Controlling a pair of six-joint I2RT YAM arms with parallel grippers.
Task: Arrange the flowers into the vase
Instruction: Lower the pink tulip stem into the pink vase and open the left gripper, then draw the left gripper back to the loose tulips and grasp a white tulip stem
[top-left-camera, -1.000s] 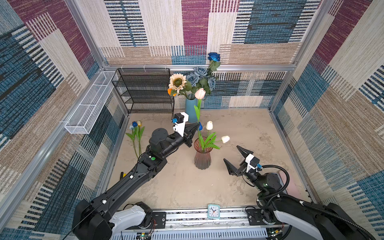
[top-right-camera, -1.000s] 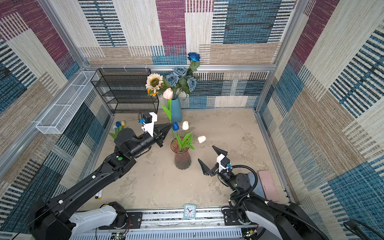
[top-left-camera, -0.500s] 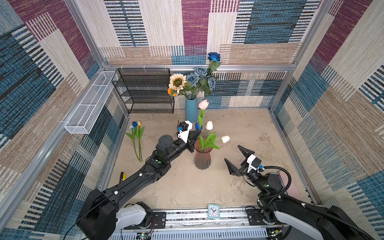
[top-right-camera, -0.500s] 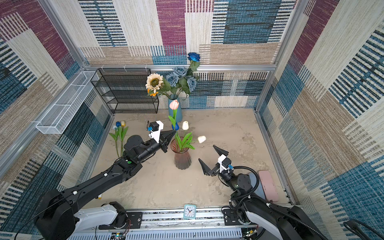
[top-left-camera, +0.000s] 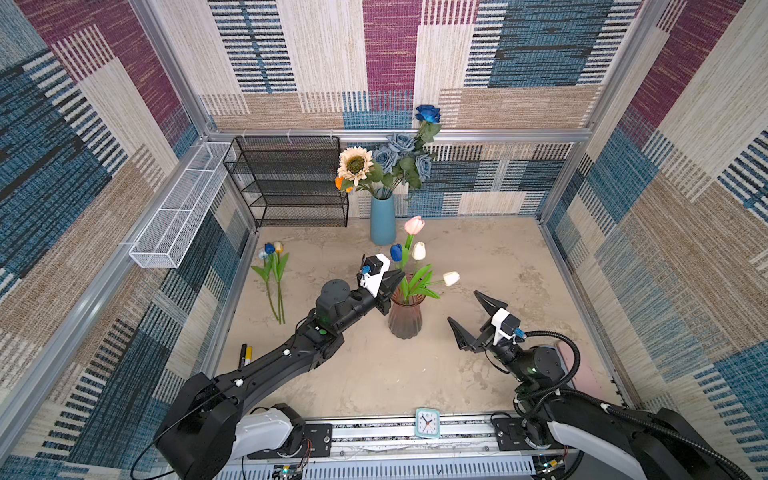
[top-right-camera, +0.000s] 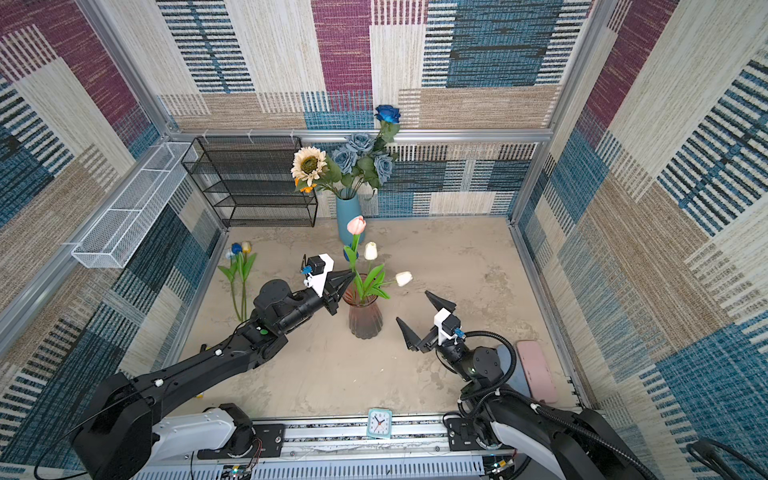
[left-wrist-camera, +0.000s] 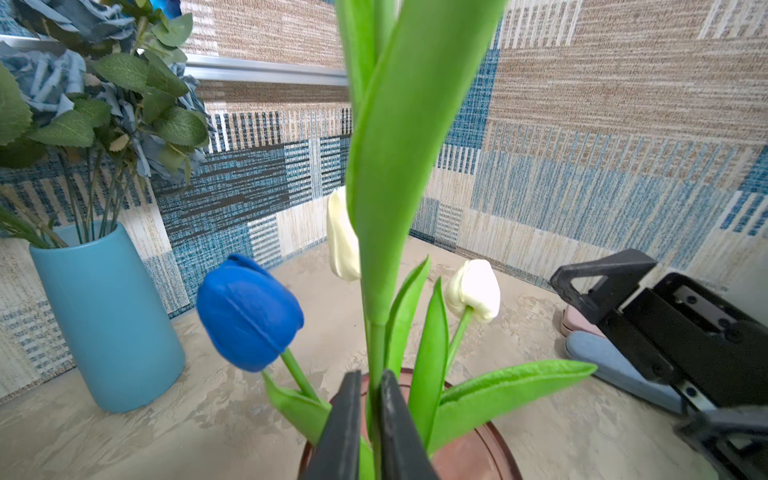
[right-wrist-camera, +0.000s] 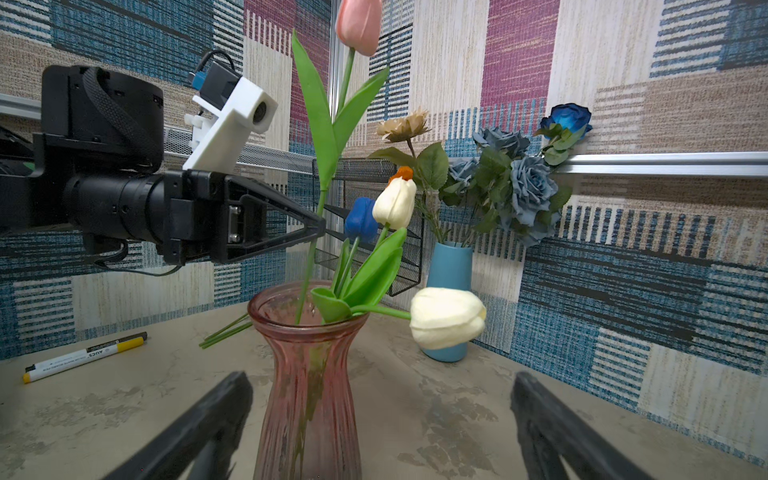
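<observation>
The pink tulip (right-wrist-camera: 359, 25) stands almost upright, its long stem running down through the mouth of the pink glass vase (right-wrist-camera: 307, 395), where a blue and two cream tulips already sit. The left end effector (left-wrist-camera: 370, 380) reaches in level from the left and meets that stem crosswise, just above the rim. Its jaws are drawn close on either side of the stem (a sliver of gap seems to show in the left wrist view, so I cannot tell whether they pinch it or have let go). A clean exit probably means backing straight out to the left, away from the stem.

The right end effector (top-left-camera: 464, 307) hangs near the vase on its right, spread wide and empty. The loose tulips (top-left-camera: 274, 274) lie on the counter (top-left-camera: 498, 257) at the left, blooms toward the back wall, and the left arm is much the nearer.
</observation>
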